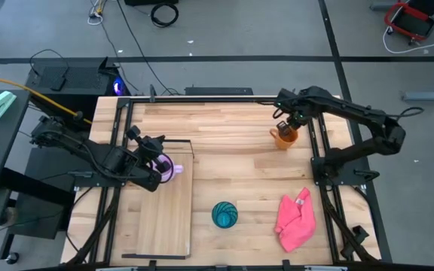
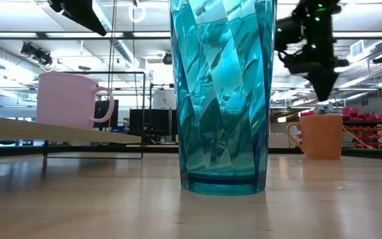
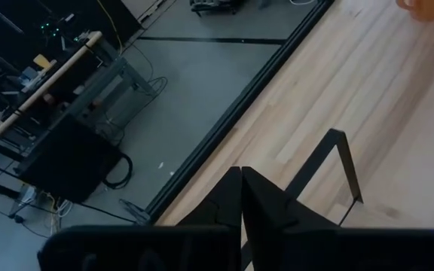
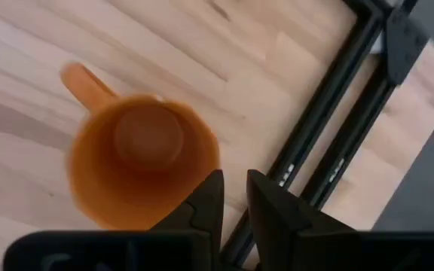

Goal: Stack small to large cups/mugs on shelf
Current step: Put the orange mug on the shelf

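While the right gripper [image 4: 234,197] hangs parted over the orange mug [image 4: 143,159], rigid and likely slick; grasp the rim at 6 o'clock.

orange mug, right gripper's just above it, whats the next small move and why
Probably lower the right gripper straight down so one finger goes inside the orange mug's rim, then close. Its jaws stand slightly apart over the rim's edge, the mug sits upright on the table, not held, and the purple mug is already on the shelf.

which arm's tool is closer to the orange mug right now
Right. The right tool hangs just above the orange mug, fingers apart; the left tool is far across the table by the purple mug.
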Tool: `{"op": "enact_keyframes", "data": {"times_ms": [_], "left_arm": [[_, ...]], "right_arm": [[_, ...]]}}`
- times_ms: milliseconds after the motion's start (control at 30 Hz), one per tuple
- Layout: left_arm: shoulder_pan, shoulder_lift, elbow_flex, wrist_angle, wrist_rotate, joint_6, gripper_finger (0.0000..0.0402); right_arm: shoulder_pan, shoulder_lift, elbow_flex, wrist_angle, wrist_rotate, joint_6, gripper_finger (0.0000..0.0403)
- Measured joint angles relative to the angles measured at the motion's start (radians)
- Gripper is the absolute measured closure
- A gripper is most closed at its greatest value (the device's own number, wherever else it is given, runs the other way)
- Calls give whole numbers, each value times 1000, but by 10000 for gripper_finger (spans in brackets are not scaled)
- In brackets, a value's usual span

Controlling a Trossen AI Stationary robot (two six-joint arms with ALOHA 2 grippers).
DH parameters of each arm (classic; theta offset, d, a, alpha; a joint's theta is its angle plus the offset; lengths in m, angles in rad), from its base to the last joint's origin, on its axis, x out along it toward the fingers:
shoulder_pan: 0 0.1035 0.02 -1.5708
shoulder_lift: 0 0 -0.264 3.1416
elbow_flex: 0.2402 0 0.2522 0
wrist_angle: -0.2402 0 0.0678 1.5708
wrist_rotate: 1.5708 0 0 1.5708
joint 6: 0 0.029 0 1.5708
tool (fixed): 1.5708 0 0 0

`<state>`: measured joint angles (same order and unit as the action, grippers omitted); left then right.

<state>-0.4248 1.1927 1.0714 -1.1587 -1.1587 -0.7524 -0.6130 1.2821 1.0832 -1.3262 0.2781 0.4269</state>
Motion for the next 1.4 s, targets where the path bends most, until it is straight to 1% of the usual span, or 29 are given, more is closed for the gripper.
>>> {"op": "enact_keyframes", "data": {"times_ms": [167, 300, 533, 733, 967, 1167, 1267, 1400], "left_arm": [[0, 14, 0, 2, -1, -1, 383], [3, 20, 0, 3, -1, -1, 375], [3, 19, 0, 3, -4, -2, 377], [3, 19, 0, 3, -4, -3, 385], [3, 19, 0, 3, -4, -6, 375], [3, 19, 0, 3, -4, -17, 374], [3, 19, 0, 3, -4, -18, 380], [3, 19, 0, 3, -4, -21, 386]], "right_arm": [[-51, -84, -121, 106, -74, -4, 337], [-66, -115, -181, 155, -90, -7, 337], [-87, -117, -224, 166, -89, -4, 337], [-86, -116, -243, 234, -100, -3, 337], [-86, -92, -295, 264, -109, -1, 337], [-82, -84, -304, 313, -108, -14, 338], [-73, -82, -304, 329, -108, -33, 353], [-64, -84, -299, 355, -121, -42, 385]]}}
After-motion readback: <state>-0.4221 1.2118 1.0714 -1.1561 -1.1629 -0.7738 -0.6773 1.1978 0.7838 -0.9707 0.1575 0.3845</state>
